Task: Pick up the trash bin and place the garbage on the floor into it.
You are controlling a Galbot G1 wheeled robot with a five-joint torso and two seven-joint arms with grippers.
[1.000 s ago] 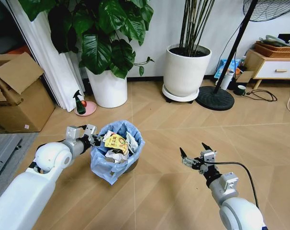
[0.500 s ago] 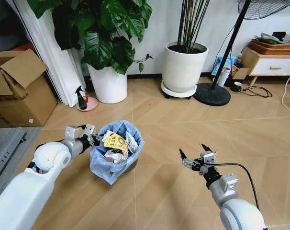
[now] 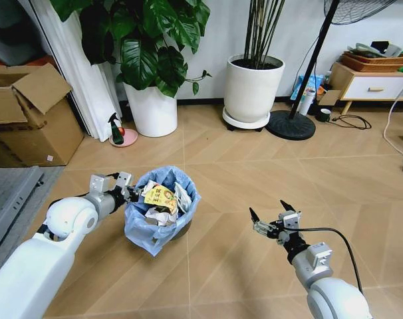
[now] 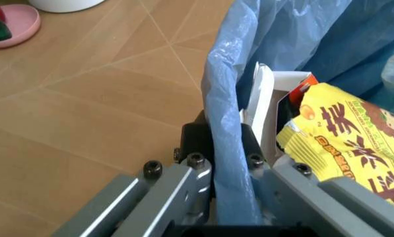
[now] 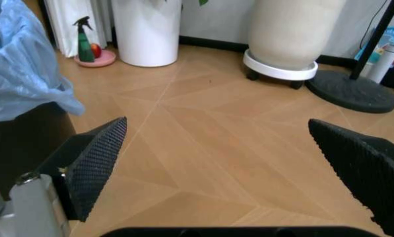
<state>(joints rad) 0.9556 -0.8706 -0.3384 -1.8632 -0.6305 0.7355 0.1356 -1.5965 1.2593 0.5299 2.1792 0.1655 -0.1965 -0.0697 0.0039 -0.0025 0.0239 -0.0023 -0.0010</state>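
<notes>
At lower right of the head view, the right gripper (image 3: 268,216) hovers above the floor (image 3: 255,173), its two black fingers spread wide and holding nothing; its own wrist camera shows the textured pads (image 5: 98,163) far apart with bare boards between them. At lower left, the left gripper (image 3: 125,188) is pinched on the near rim of the trash bin (image 3: 160,212), which sits left of centre, its light blue liner bulging over the edge. The left wrist camera shows what the head view cannot: the liner (image 4: 233,123) squeezed between the two fingers, one inside the bin and one outside. The garbage (image 3: 163,199) lies heaped inside, a yellow wrapper (image 4: 345,143) on top beside white card. Farther back, a green spray bottle (image 3: 115,129) stands on a pink dish near a white plant pot (image 3: 150,109), a second white pot (image 3: 253,90) to its right, a fan base (image 3: 290,124) beyond. Against the frame a second ago, the whole background has slid up, showing more floor at right; both arms and the bin keep their places in the picture.
</notes>
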